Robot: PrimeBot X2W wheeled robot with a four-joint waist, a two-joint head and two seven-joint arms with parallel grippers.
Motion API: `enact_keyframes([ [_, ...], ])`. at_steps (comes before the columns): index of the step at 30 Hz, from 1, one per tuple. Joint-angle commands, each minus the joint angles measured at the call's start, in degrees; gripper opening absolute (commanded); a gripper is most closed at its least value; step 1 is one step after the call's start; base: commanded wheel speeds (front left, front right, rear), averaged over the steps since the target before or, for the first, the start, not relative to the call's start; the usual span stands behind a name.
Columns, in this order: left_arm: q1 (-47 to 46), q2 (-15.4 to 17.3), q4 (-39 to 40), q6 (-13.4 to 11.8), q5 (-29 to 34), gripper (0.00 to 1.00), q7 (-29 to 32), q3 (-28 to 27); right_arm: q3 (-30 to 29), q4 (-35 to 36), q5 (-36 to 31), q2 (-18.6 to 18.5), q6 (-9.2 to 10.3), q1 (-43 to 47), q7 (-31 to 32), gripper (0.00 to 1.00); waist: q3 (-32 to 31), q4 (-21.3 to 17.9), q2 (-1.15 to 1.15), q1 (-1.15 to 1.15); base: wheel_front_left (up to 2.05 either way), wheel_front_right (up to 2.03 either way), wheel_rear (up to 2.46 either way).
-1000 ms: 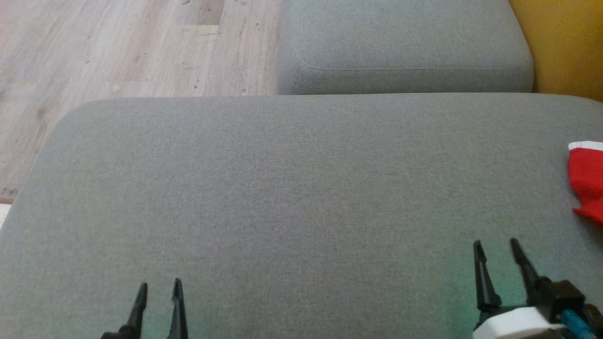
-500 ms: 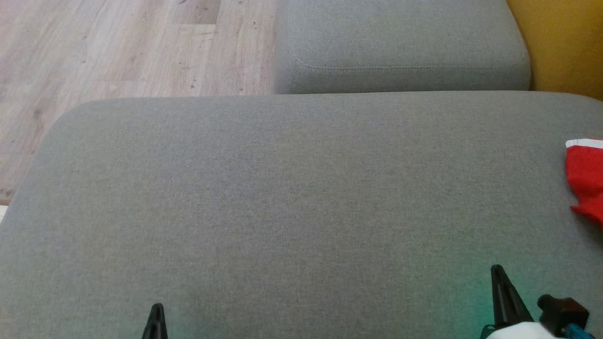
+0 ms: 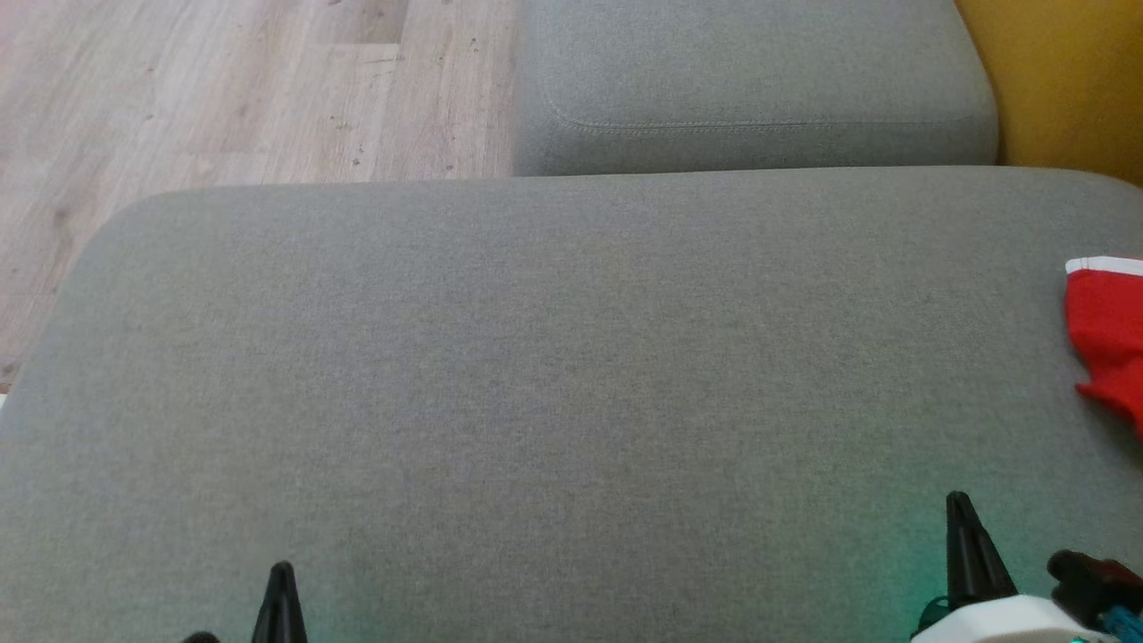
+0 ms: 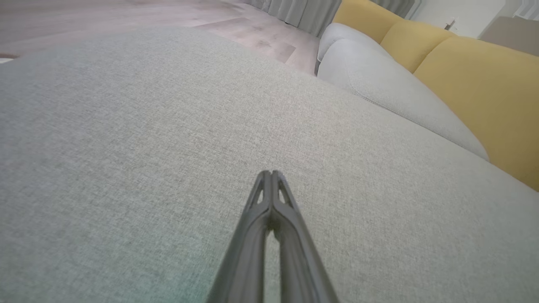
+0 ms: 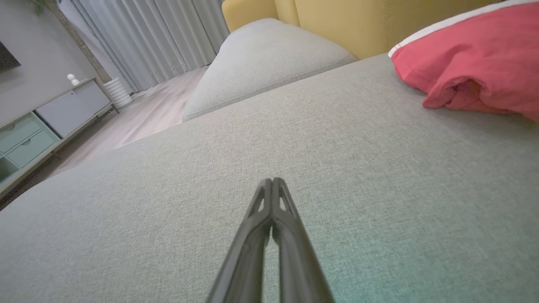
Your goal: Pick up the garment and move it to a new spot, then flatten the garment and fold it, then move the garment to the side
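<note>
On the wide grey seat (image 3: 571,375), the red garment (image 3: 1112,330) lies bunched at the 3 o'clock edge of the head view, cut off by the frame, with a white band along its far hem. The left pincer (image 3: 281,580) pokes up at 7 o'clock and the right pincer (image 3: 960,505) at 5 o'clock, each showing as a single dark spike above bare fabric, well apart from the garment. The wrist views make the grip plain: the left pincer (image 4: 271,173) has its fingers pressed tip to tip with nothing between them, and the right pincer (image 5: 272,181) is the same, closed and empty. From the right wrist the garment (image 5: 471,71) sits at 2 o'clock, its folds and an open tuck facing the camera, with the yellow backrest (image 5: 362,25) behind it. That view also takes in grey curtains (image 5: 168,38) and a pale cabinet (image 5: 63,109) at 10 o'clock. A smaller cushion (image 3: 750,80) sits at 12 o'clock in the head view, with wood floor (image 3: 223,89) at 11.
</note>
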State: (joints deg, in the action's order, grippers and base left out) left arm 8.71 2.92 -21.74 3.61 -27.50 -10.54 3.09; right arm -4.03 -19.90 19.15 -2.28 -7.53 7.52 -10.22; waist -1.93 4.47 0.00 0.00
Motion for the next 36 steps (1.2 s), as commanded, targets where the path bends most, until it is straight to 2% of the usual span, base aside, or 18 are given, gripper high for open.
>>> enact_keyframes([
  [1,-2.69,0.02,2.10,0.34,-1.49,0.00,0.37,-1.30,-0.11,2.07,1.76,-0.14,0.01,-2.99,0.44,0.00,0.03,-0.05,0.00,0.00,0.00,0.00,0.00],
  [36,-6.89,0.00,4.02,1.56,-23.19,0.00,6.10,-4.17,-0.93,3.38,26.24,-0.30,0.02,-6.67,6.03,0.00,0.74,-1.57,0.00,0.00,0.00,0.00,0.00],
])
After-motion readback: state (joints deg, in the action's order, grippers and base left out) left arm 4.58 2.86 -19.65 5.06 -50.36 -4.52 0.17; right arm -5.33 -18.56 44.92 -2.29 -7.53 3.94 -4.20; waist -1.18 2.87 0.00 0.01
